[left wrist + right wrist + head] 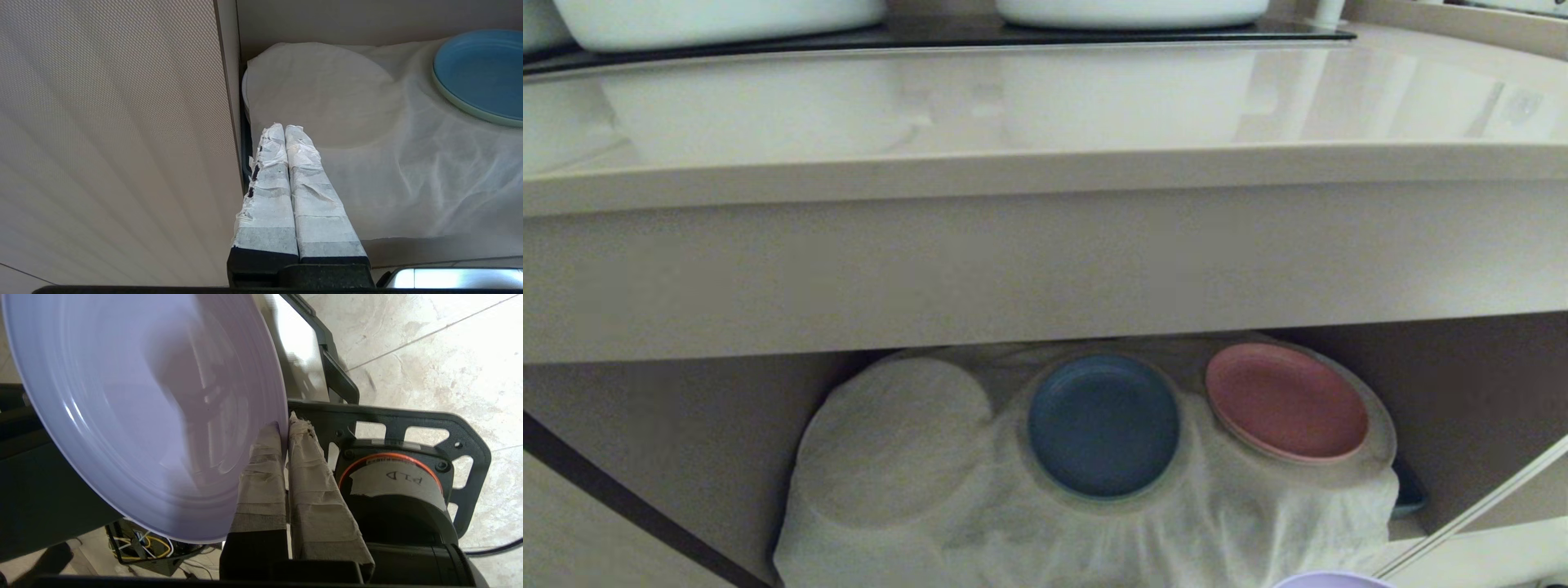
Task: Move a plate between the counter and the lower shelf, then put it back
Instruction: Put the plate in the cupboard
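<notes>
In the head view, the counter [1045,114] is seen above the lower shelf [1462,392], where a white cloth [980,506] is draped over round mounds. A blue plate [1103,425] and a pink plate [1286,402] are set on two of the mounds. Only a sliver of the plate [1331,579] is seen at the bottom edge, below the cloth.

In the left wrist view, the left gripper [285,127] is shown pressed together and empty, pointed at a bare covered mound.

In the right wrist view, the plate [135,408] is seen tilted on edge, its rim pinched between the taped fingers of the right gripper [284,425], over the floor [429,355] and the robot's black frame [388,416].
</notes>
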